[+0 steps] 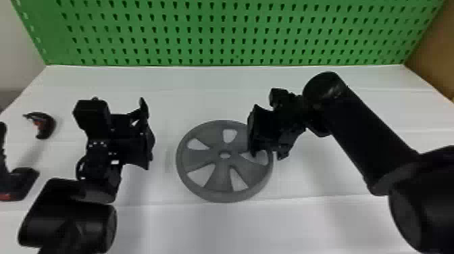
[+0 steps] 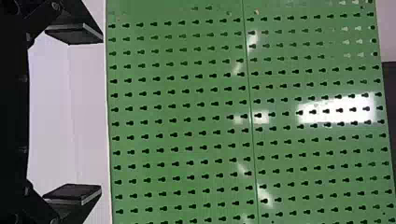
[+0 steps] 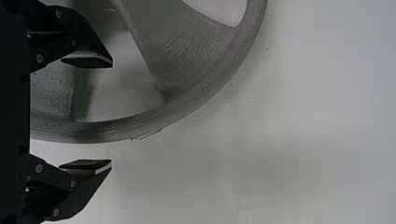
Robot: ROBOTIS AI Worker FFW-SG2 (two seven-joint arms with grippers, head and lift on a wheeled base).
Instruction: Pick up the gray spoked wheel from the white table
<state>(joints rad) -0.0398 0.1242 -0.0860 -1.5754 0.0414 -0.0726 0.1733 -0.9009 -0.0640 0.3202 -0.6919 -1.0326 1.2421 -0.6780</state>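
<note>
Overhanging the gray spoked wheel (image 1: 219,169), the right gripper (image 1: 252,131) stood spread; the left gripper (image 1: 148,134), also spread, separated it from a black-and-red tool (image 1: 22,182).

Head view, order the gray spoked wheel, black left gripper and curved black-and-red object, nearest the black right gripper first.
1. Gray spoked wheel, partly overlapped by right gripper.
2. Left gripper, left of wheel.
3. Curved object, far left.
</note>
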